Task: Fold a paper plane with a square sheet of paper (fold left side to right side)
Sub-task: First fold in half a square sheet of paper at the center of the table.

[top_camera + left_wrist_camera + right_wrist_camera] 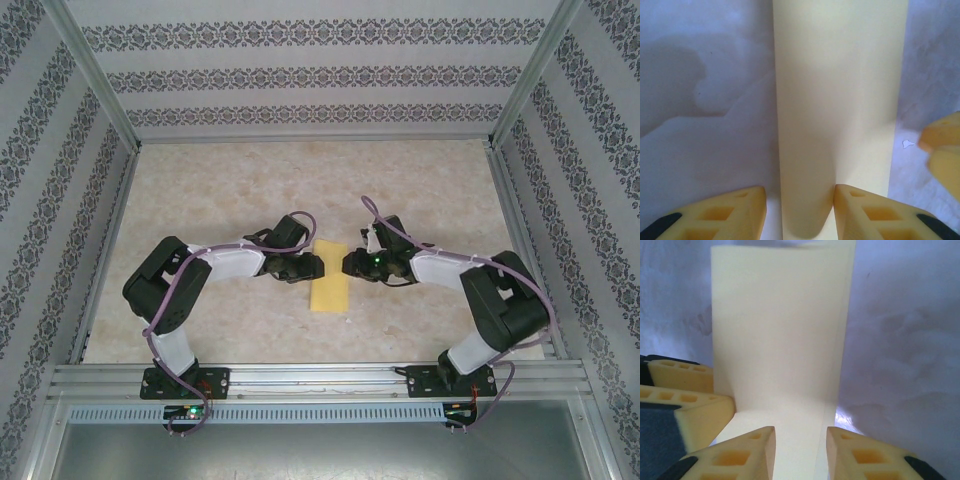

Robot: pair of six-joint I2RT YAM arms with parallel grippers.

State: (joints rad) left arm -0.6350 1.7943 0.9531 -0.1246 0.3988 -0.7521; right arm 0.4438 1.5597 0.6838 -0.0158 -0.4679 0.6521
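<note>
- The left hand (799, 190) was seen partly open, its yellow fingers (725, 217) set apart. The rounded folded edge of the square sheet of paper (840, 100) lay in the gap. One finger was touching the paper and the other stood just clear of it, so no clamped hold was shown.
- The right hand (800, 430) was also found partly open. The paper ran out between its fingers (865, 455), and nothing was pinched by them.
- In the top view the two hands were pointed at each other across the sheet, the left one at its left long edge and the right one at its right long edge.
- In the right wrist view the left hand's fingers were seen against the paper's edge. In the left wrist view the right hand's fingertips were seen just beside the opposite edge.
- The sheet was folded into a narrow rectangle and lay flat on the desk (220, 190), near its middle, between the two arms.
- The pale marbled desk was enclosed by patterned walls (320, 75) on three sides.
</note>
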